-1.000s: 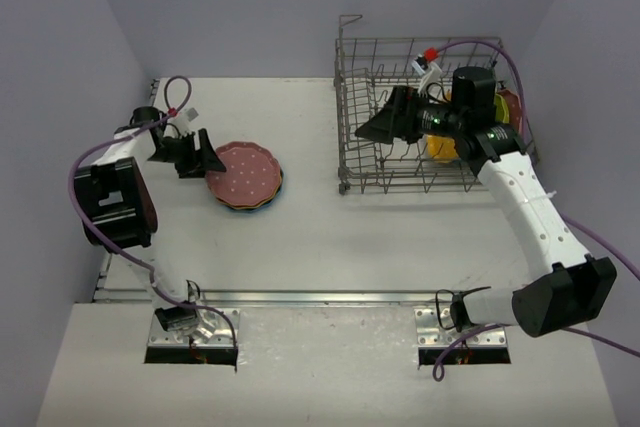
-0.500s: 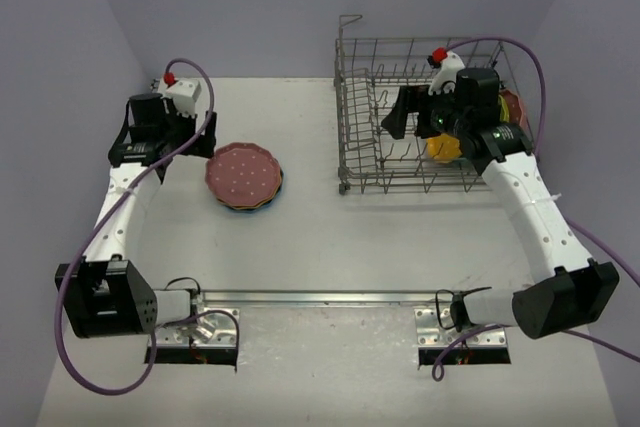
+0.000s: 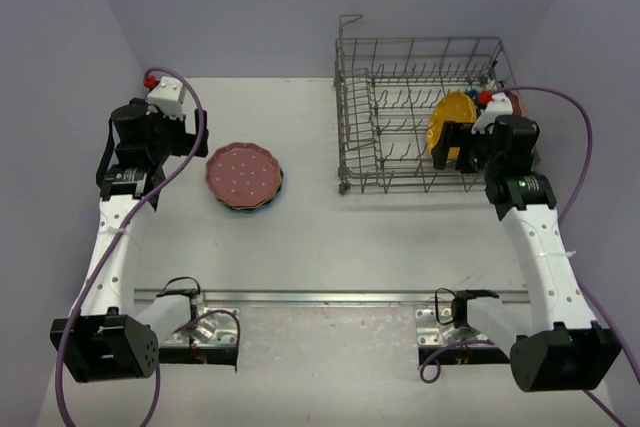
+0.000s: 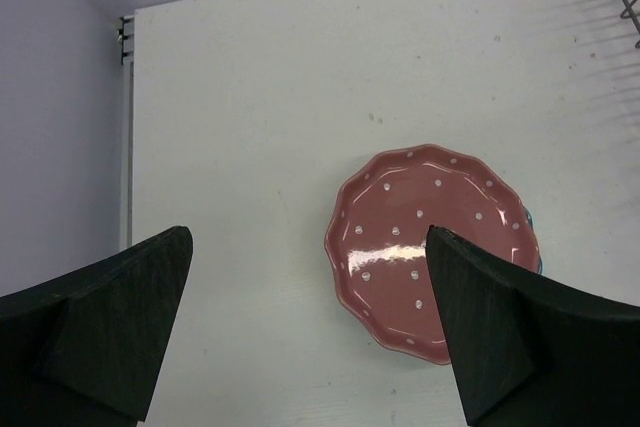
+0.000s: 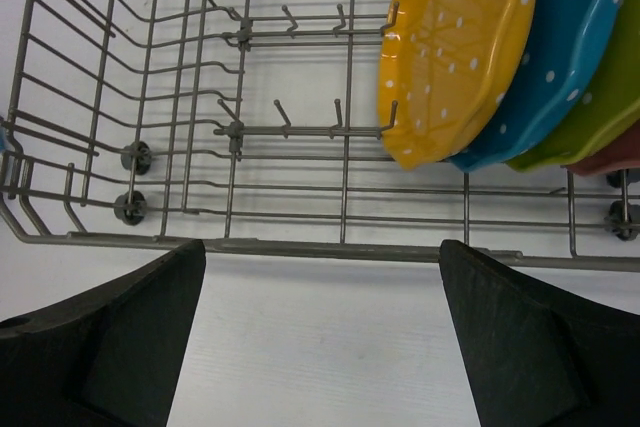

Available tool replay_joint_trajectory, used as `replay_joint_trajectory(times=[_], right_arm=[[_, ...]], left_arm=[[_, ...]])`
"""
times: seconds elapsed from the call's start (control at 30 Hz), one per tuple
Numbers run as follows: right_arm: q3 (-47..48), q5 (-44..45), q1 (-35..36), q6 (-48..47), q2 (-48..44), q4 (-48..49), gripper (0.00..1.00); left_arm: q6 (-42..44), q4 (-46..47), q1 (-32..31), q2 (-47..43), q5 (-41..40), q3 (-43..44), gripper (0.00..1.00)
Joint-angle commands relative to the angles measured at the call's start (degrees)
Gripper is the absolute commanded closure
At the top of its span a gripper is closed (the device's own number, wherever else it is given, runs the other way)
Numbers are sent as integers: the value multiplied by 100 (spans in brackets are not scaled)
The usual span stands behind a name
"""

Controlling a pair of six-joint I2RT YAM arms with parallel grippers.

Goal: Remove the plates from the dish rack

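Lilac walls (image 3: 300, 7) enclose a white table (image 3: 350, 237) holding dish rack (image 3: 357, 122) and plates (image 3: 244, 173).

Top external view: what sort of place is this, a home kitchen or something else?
Likely a robot test cell, not a kitchen: plain lavender walls enclose a white table, and the left arm and right arm are bolted at its near edge.
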Motion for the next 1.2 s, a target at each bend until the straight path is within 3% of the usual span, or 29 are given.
replay_joint_trajectory(times=[0.0,0.23,0.5,0.87,1.17], right_arm=[[-141,150,-165,-107,-385,517,1],[428,104,-161,-116,127,92,2],[1882,292,-170,-366,1751,-322,26],[3502,527,-310,-793,3302,-489,27],[3975,440,-680,-1047,4119,-692,26]], left_arm=[[-103,163,-206,-62,59,-80,0],[-121,-48,-471,96,-200,311,0],[-25,-145,-858,-30,-532,405,0],[-252,-153,-876,-36,-566,575,0],[-279,-78,-876,-18,-535,575,0]])
